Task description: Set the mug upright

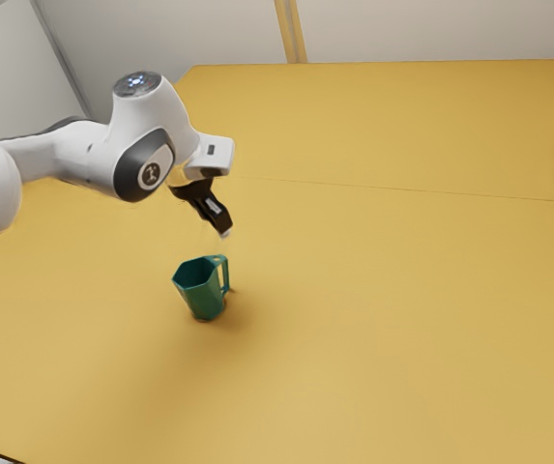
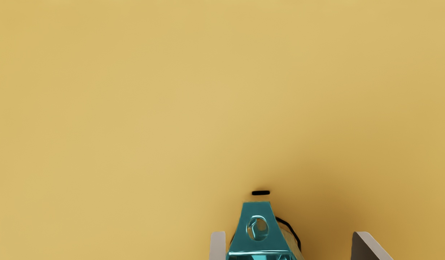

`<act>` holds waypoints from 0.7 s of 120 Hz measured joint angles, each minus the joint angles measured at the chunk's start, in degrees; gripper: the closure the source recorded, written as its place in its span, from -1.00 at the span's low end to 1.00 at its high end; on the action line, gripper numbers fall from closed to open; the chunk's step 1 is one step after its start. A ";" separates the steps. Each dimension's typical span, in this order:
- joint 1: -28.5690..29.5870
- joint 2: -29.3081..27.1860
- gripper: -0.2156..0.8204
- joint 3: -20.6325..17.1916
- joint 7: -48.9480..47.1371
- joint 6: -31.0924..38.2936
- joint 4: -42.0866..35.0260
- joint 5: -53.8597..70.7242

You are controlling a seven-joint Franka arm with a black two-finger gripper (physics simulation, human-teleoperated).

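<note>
fingers (image 2: 218, 247) of the black two-finger gripper (image 1: 224, 233) stand wide apart with nothing in their hold, above the teal, many-sided, tapered mug (image 1: 200, 298). it sits on the broad yellow table (image 1: 402, 319), mouth up, seemingly carried by its own narrow base, since nothing grips it; whether a slight lean remains, i cannot tell. its looped teal handle (image 1: 226, 277) points out on the side near the gripper, perhaps because that was the handiest part to grasp. the turning looks done, so lifting straight clear makes sense; a sideways brush could topple the mug.
</note>
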 joint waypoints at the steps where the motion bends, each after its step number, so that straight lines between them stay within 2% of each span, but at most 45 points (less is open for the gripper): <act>1: -0.03 0.10 -0.05 0.00 -0.01 -0.40 0.58 -0.17; 24: -0.05 4.85 -0.34 0.05 -0.28 -10.77 14.12 -5.12; 45: 1.34 8.73 -0.48 0.10 -1.59 -21.08 22.71 -8.30; 84: 1.34 8.78 -0.56 -0.34 -6.37 -31.49 26.62 -9.20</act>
